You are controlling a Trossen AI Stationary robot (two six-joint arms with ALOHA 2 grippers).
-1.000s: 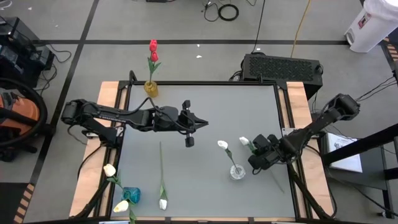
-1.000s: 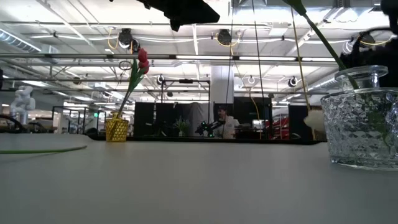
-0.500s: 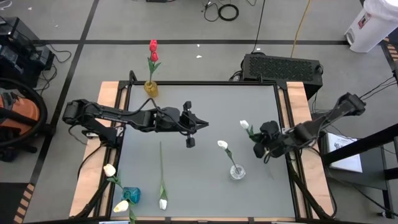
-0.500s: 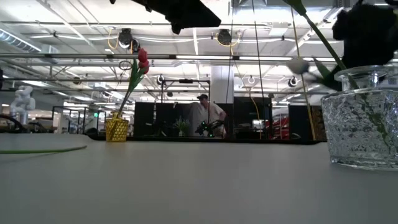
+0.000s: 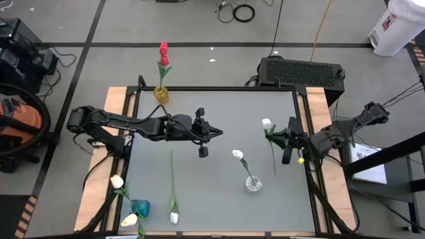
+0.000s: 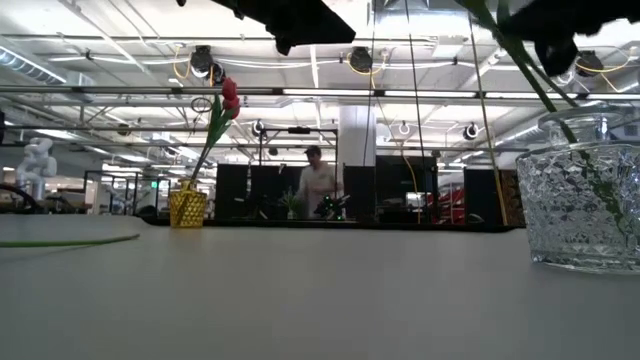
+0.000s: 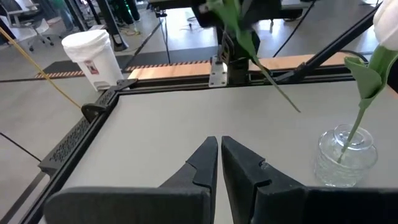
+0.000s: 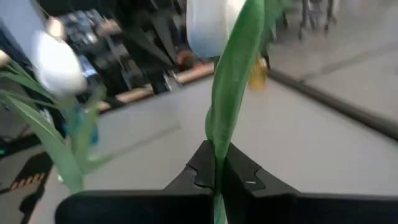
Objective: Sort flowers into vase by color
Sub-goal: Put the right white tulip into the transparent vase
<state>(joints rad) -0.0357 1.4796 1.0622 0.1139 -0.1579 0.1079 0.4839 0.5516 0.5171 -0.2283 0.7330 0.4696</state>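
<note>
My right gripper (image 5: pixel 280 139) is shut on a white tulip (image 5: pixel 266 124) above the table's right side, beyond the clear glass vase (image 5: pixel 253 184), which has one white tulip (image 5: pixel 238 155) standing in it. Another white tulip (image 5: pixel 172 192) lies flat on the table near the front. Red tulips (image 5: pixel 163 50) stand in a yellow vase (image 5: pixel 161 94) at the far left corner. Cream-yellow tulips (image 5: pixel 117 180) stand in a blue vase (image 5: pixel 140 208) at the near left. My left gripper (image 5: pixel 217 131) hovers shut and empty over the table's middle. My right gripper pinches the white tulip's green stem (image 8: pixel 219 163) between its two fingers, below the bloom and its leaf (image 8: pixel 233 81). The fingers come roughly level from the table's right and lie across the stem. The tulip is lifted clear, its bloom toward the far edge and its stem end (image 5: pixel 275 172) toward the near edge.
The table's wooden side rails (image 5: pixel 319 106) and dark frame border the grey top (image 5: pixel 219 206). A black box (image 5: pixel 302 72) sits just beyond the far right corner. In the low view a person (image 6: pixel 316 185) stands far off in the room behind.
My right gripper has risen from beside the glass vase and gone toward the table's far right, tipping from pointing down to near level and rolling. The white tulip has come up with it, its bloom swinging toward the far edge. My left arm has kept still.
</note>
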